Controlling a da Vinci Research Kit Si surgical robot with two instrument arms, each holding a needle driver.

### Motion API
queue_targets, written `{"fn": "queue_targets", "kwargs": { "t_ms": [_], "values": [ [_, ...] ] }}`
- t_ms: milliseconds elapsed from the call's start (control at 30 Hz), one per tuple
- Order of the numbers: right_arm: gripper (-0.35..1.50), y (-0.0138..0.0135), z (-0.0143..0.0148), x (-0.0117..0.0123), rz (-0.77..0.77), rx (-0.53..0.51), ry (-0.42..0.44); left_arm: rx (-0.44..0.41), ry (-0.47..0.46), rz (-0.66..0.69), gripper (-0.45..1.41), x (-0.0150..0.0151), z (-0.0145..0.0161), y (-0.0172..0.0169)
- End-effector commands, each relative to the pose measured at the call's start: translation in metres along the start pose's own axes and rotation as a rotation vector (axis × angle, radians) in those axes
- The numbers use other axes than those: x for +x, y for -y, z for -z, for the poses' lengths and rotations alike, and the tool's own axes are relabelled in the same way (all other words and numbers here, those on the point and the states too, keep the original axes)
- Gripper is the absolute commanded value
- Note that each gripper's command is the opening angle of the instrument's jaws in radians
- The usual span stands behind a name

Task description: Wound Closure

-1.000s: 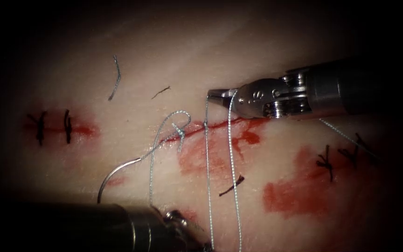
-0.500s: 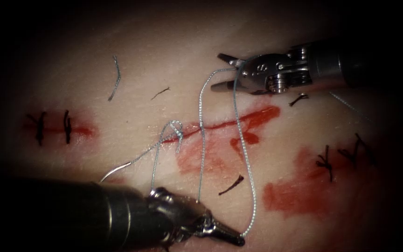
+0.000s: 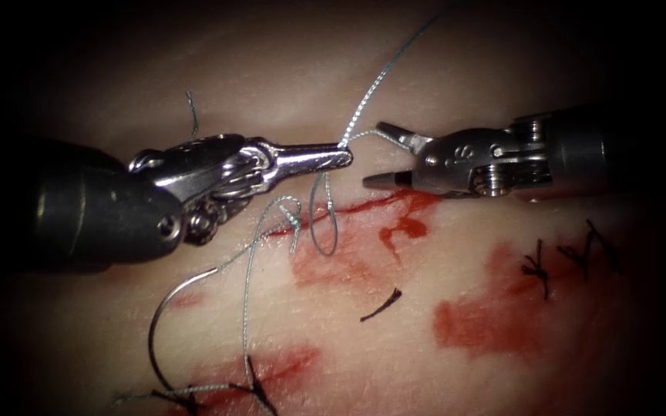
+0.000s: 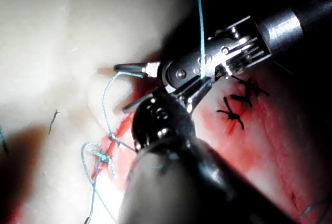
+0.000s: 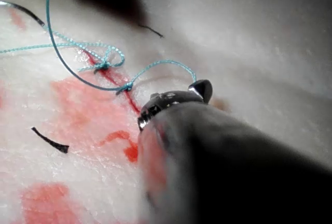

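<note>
Thread (image 3: 383,77) pinched at the very tip of the left tool (image 3: 344,156), jaws closed flat on it, just above the cut (image 3: 364,206) in the tissue (image 3: 271,69). From that grip, one strand up and away toward the tissue's far edge, right of centre; a slack loop hanging down across the cut's left part, beside a small knot (image 3: 296,219).

Right tool (image 3: 372,154) close by on the right, facing the left tool tip to tip — jaws spread wide, nothing clamped. Short run of thread from the left tool's grip to the right tool's upper jaw tip, touching it; same spread jaws and same strand seen from the left wrist view.

Needle (image 3: 157,320) free of both tools — lying on the tissue surface left of the cut's left end, curving toward the tissue's near edge. Far end among dark stitches at the near edge; cannot tell whether the point is in the tissue there.

Red fluid (image 3: 479,323) smeared along the cut and in patches to its right. Dark cut end of thread (image 3: 381,306) loose on the tissue below the cut. Older dark stitches (image 3: 537,267) toward the right edge.
</note>
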Motion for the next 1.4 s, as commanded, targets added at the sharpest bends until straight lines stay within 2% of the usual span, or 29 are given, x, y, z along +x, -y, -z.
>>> {"fn": "queue_targets", "kwargs": {
  "t_ms": [33,133,367,467,500,533,567,700,800,900,1000,1133,1400],
  "values": [
    [1.38,0.0001,0.0000,0.0010,-0.005,0.005,-0.004,-0.002,0.000,-0.001,-0.45,-0.0003,-0.0003,0.0004],
    [1.45,-0.0004,0.0015,0.0022,-0.019,0.016,-0.008,0.003,-0.008,-0.003,-0.45,-0.0001,-0.0002,0.0004],
    [1.43,-0.0025,0.0048,0.0052,-0.073,0.009,-0.075,-0.004,-0.007,-0.002,-0.45,0.0000,-0.0003,0.0003],
    [1.30,-0.0027,0.0049,0.0060,-0.086,-0.001,-0.095,-0.012,-0.001,-0.003,-0.45,-0.0001,-0.0004,0.0002],
    [0.69,-0.0023,0.0045,0.0060,-0.132,-0.006,-0.113,-0.016,0.002,-0.004,-0.45,-0.0002,-0.0004,0.0001],
    [-0.35,-0.0012,0.0040,0.0053,-0.347,-0.004,-0.148,-0.017,0.004,-0.004,-0.45,-0.0002,-0.0005,0.0001],
    [-0.35,-0.0006,0.0038,0.0050,-0.391,-0.006,-0.155,-0.017,0.004,-0.004,-0.45,-0.0003,-0.0005,0.0001],
    [-0.35,0.0020,0.0009,0.0032,-0.419,0.102,-0.180,-0.018,0.004,-0.007,-0.45,-0.0004,-0.0006,0.0004],
    [-0.35,0.0036,-0.0013,0.0020,-0.415,0.136,-0.191,-0.020,0.006,-0.010,-0.45,-0.0006,-0.0006,0.0007],
    [-0.35,0.0050,-0.0028,0.0014,-0.381,0.198,-0.249,-0.027,0.008,-0.013,-0.45,-0.0007,-0.0006,0.0011],
    [-0.35,0.0057,-0.0037,0.0015,-0.356,0.228,-0.332,-0.031,0.003,-0.025,-0.45,-0.0009,-0.0007,0.0020],
    [-0.35,0.0063,-0.0040,0.0020,-0.325,0.291,-0.506,-0.038,0.004,0.005,-0.45,-0.0014,-0.0006,0.0044],
    [-0.35,0.0085,-0.0046,0.0025,-0.299,0.327,-0.588,-0.035,-0.016,0.047,-0.45,-0.0015,-0.0021,0.0085]
  ]
}}
